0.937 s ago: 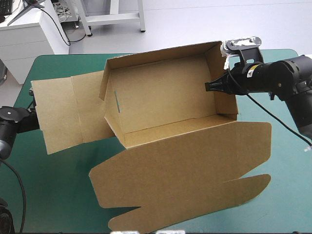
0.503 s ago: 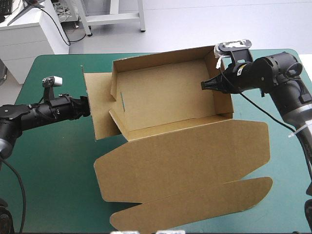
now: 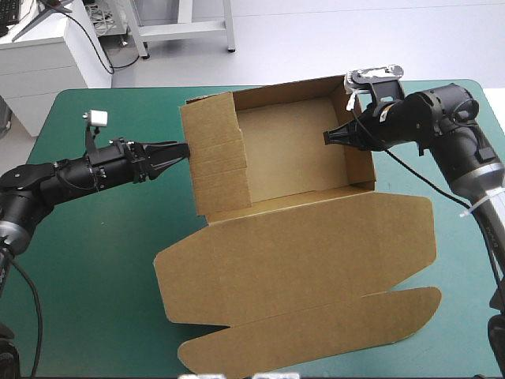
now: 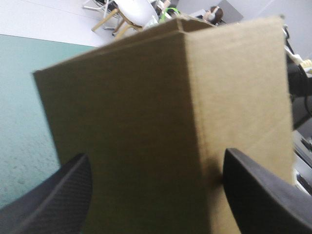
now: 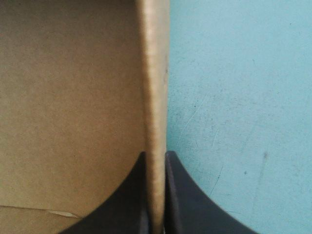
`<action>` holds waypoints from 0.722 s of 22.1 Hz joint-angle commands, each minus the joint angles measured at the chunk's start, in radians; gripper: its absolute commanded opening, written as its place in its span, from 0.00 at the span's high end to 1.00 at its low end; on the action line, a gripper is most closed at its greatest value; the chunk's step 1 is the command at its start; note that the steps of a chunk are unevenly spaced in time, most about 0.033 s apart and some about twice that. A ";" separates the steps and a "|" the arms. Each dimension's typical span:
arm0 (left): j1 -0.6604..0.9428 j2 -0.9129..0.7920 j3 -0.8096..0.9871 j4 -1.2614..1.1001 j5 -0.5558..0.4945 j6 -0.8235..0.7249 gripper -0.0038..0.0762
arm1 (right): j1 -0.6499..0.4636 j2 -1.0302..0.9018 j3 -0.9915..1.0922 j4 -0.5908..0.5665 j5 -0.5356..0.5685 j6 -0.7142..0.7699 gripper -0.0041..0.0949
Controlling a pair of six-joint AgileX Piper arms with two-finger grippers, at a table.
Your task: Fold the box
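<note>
**Ana:** Teal-green cover (image 3: 95,260) over the whole bench, fine. Where is the box on it?

**Ben:** The box (image 3: 296,158) stands toward the bench's far middle as an open tray of brown board, its walls raised. Its lid (image 3: 316,249) lies flat on the cover at the box's near side. A curved tuck flap (image 3: 316,332) lies past the lid, farthest from the tray.

**Ana:** And the box's left side?

**Ben:** The left panel (image 3: 215,154) is raised, creased in bands, and tilts inward over the left part of the tray.

**Ana:** How do the left jaws stand?

**Ben:** Released. In the left wrist view the two black fingers (image 4: 53,200) stand wide apart, with that panel's outer face filling the space ahead of them. From above, their tips are right at the panel's outer face. I cannot tell whether they touch it.

**Ana:** The right jaws?

**Ben:** Clenched on the box's right wall (image 3: 359,146), about midway along it. In the right wrist view the wall's top edge (image 5: 155,87) runs straight in between the two fingers. One finger is on the tray's inner side and the other on the outer side, over the cover.
</note>
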 commanded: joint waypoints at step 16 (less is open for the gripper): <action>-0.246 -0.116 -0.159 0.348 -0.240 -0.423 0.29 | 0.096 -0.039 -0.028 -0.082 -0.127 0.132 0.97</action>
